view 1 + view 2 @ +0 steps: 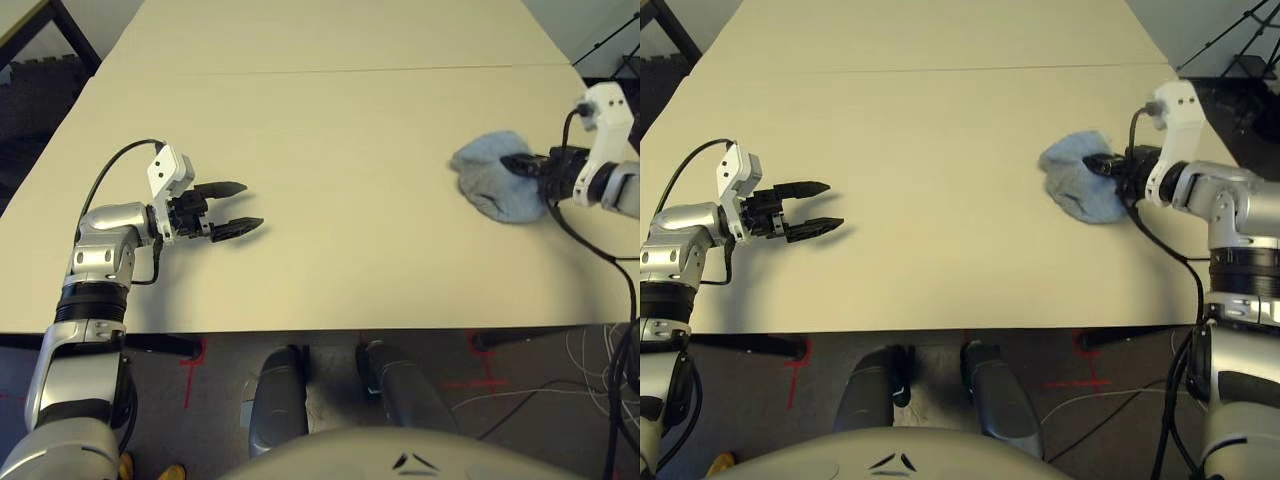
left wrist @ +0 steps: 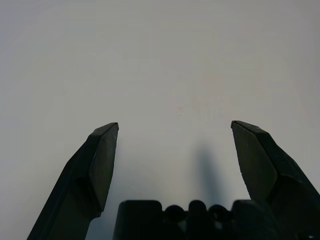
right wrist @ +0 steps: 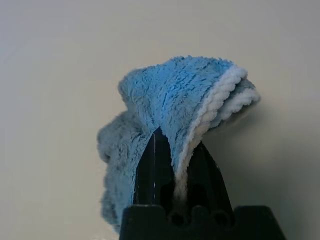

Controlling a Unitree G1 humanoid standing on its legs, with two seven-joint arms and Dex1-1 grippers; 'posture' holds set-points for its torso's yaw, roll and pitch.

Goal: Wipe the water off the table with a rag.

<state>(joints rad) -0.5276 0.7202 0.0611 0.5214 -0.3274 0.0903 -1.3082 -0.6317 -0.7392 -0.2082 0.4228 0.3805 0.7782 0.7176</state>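
Near the counter's (image 1: 330, 130) left edge: left end effector (image 1: 238, 208), fingers spread wide, holding nothing, hovering just above the bare cream surface and pointing toward the middle. Across the far part, a thin seam line (image 1: 340, 71). Near the right edge: rag (image 1: 492, 177), blue-grey terry, bunched and resting on the counter, pinched at a fold with its whitish edge between the closed fingers of the right end effector (image 3: 177, 150).

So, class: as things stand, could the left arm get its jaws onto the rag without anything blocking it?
Probably yes for the path: bare table lies between the open left gripper and the rag. But the right gripper is already shut on it, and it sits far across, so reach looks doubtful.
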